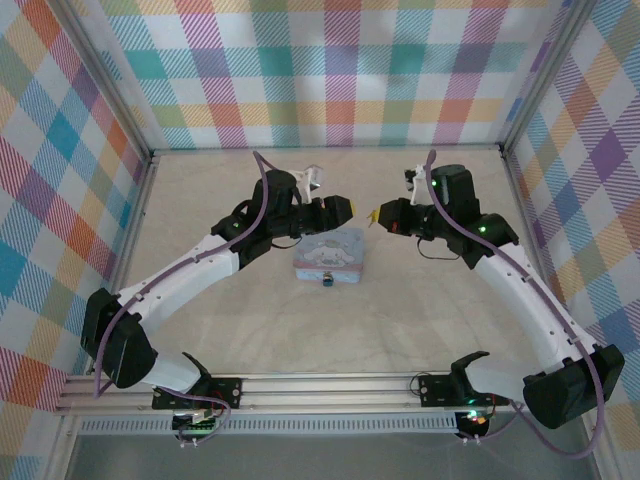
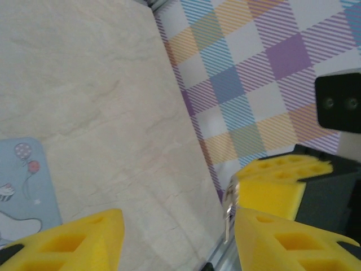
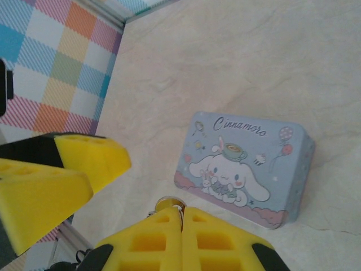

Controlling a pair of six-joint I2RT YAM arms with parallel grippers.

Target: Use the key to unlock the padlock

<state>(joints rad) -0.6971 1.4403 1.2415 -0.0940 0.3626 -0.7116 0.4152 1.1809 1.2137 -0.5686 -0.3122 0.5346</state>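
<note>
Padlock (image 1: 328,281) is seen at the near edge of the cartoon tin (image 1: 329,252) mid-table, and just beyond and above the tin the right gripper (image 1: 377,213), clamped on a small metal key (image 3: 168,202), is faced tip to tip by the left gripper (image 1: 344,208), whose fingers are spread wide.
</note>
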